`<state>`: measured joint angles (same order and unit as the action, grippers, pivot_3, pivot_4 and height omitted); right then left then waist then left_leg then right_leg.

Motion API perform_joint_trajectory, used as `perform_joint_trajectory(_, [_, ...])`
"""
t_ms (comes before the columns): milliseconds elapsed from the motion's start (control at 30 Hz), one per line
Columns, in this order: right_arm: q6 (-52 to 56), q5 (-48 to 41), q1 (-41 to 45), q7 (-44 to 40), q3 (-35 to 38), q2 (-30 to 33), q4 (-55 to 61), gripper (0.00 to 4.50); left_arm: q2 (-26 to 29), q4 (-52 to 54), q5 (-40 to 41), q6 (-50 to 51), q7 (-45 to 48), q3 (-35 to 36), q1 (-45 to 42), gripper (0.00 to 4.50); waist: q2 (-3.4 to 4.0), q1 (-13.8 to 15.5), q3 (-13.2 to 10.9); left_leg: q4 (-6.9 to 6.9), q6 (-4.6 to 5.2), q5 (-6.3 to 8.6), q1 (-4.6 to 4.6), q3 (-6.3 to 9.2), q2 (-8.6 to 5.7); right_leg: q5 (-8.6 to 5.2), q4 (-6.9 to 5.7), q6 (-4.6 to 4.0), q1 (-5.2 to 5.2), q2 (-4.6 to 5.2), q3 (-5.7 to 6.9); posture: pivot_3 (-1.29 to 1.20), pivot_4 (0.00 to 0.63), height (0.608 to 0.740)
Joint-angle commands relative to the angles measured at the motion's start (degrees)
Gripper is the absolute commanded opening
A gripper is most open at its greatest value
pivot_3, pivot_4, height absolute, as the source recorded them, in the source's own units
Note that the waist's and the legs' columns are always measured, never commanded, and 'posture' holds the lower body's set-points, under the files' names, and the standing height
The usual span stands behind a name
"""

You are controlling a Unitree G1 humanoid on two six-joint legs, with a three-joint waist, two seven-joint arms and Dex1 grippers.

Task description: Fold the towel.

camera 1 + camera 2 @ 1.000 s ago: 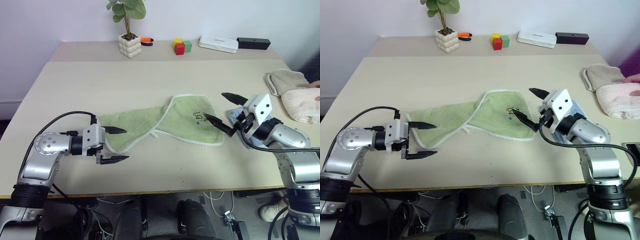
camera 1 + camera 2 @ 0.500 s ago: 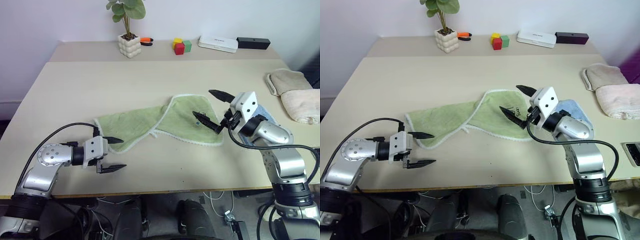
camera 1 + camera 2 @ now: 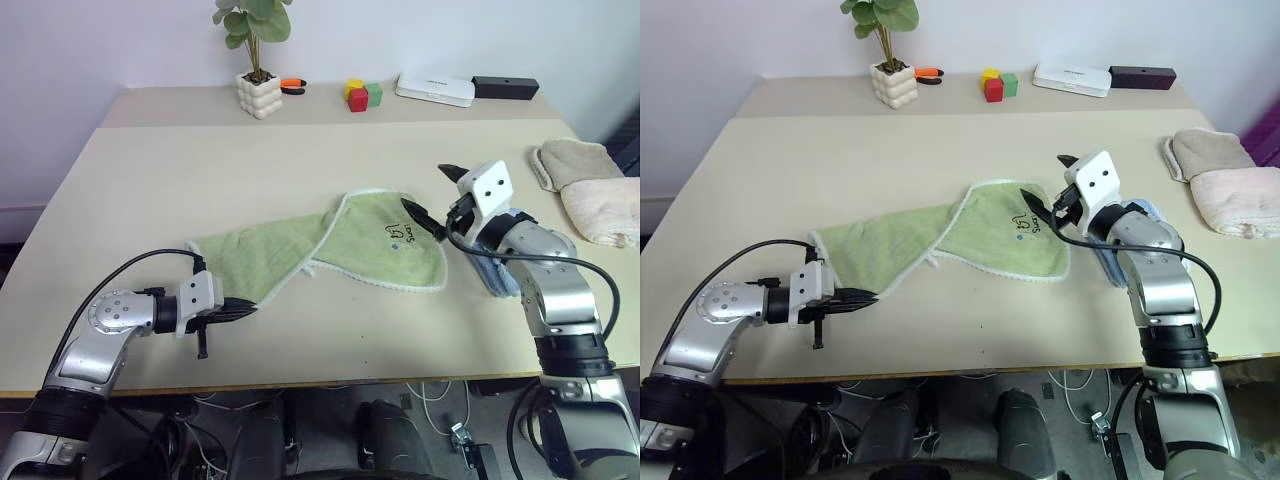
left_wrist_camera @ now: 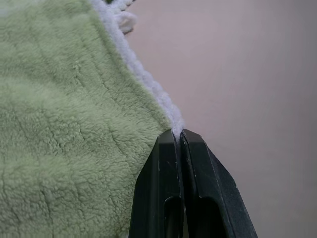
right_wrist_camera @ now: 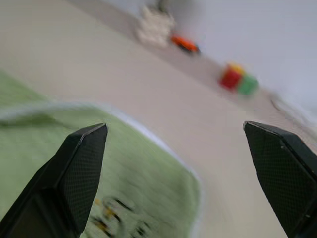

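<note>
Towel (image 3: 330,248): light green terry, whitish edging; lies rumpled, partly folded over itself mid-tabletop (image 3: 250,160); small dark printed mark faces up near right corner.

Bright, even light falls across the surface (image 3: 300,160), with soft shadows under both arms. The head views are sharp; the right wrist view is blurred, its far blocks (image 5: 239,80) smeared out of focus.

one green towel (image 3: 330,250), two folded towels (image 3: 590,185) (beige, pinkish) — two grippers (image 3: 245,311), one plant (image 3: 258,55)
</note>
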<state>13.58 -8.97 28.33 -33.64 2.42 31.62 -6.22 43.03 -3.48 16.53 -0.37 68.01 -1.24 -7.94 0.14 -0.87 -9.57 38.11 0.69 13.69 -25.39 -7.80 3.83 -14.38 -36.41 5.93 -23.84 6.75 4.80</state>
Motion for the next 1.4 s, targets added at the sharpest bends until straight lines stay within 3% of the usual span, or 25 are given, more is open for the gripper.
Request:
perform_joint_trajectory(33, [4.0,3.2,6.8,5.1,-1.0,-2.4,-9.4,4.5,-0.1,4.3,12.4,6.9,-1.5,10.1,-2.0,0.05,-0.01,-0.1,0.0,0.0,-0.02,-0.02,-0.08,-0.03,0.0,0.0,-0.06,0.01,-0.1,0.0,0.0,0.0,0.15,0.735])
perform_joint_trajectory(333, [3.2,4.4,26.2,10.0,0.0,-7.6,-40.7,4.5,-2.3,12.3,13.5,11.6,-7.2,11.7,0.2,0.05,0.05,-0.3,-0.1,-0.05,-0.37,-0.24,-0.1,-0.14,-0.02,0.0,-0.14,0.03,-0.17,0.0,-0.04,0.0,0.15,0.735])
perform_joint_trajectory(567, [3.4,4.6,33.2,7.7,0.1,-9.0,-55.9,4.5,-2.5,15.8,13.6,12.8,-9.5,12.9,2.7,0.05,0.06,-0.3,-0.1,-0.06,-0.39,-0.24,-0.11,-0.16,-0.02,0.0,-0.14,0.03,-0.17,-0.01,-0.04,0.0,0.15,0.735])
perform_joint_trajectory(667, [3.8,5.3,34.5,6.2,-0.2,-9.8,-59.1,3.59,-2.3,16.4,13.7,13.0,-10.0,13.2,3.5,0.0,0.07,-0.6,-0.1,-0.09,-0.41,-0.25,-0.08,-0.16,0.01,0.0,-0.16,0.02,-0.2,-0.04,-0.05,0.0,0.15,0.735])
perform_joint_trajectory(900, [3.8,5.3,35.1,5.7,1.1,-10.5,-59.8,0.05,-2.4,16.5,13.3,13.2,-10.5,12.8,3.5,0.0,0.06,-0.3,-0.1,-0.09,-0.42,-0.26,-0.08,-0.16,0.01,0.0,-0.17,0.02,-0.19,-0.03,-0.06,0.0,0.15,0.735])
perform_joint_trajectory(1033, [3.1,5.5,34.4,5.4,1.4,-9.6,-58.4,0.05,-2.5,14.6,12.7,13.4,-11.6,12.9,2.3,0.0,0.06,-0.3,-0.1,-0.08,-0.42,-0.26,-0.08,-0.16,0.0,0.0,-0.16,0.02,-0.18,-0.03,-0.06,0.0,0.15,0.735])
perform_joint_trajectory(1200, [-0.7,6.0,31.4,4.1,0.7,-8.1,-52.5,0.05,-5.4,4.8,10.3,11.7,-17.6,14.1,-4.5,0.0,0.06,-0.1,-0.1,-0.08,-0.42,-0.26,-0.09,-0.15,-0.01,0.0,-0.16,0.03,-0.18,-0.03,-0.05,0.0,0.15,0.735])
perform_joint_trajectory(1400, [-9.6,8.4,35.9,10.0,0.1,-9.9,-52.7,0.05,-7.0,-27.5,-4.8,-1.0,-32.8,10.8,-30.6,0.0,-0.05,-0.1,-0.2,-0.04,-0.49,-0.33,-0.1,-0.13,-0.04,0.0,-0.35,0.03,-0.25,-0.05,-0.04,0.0,0.15,0.735])
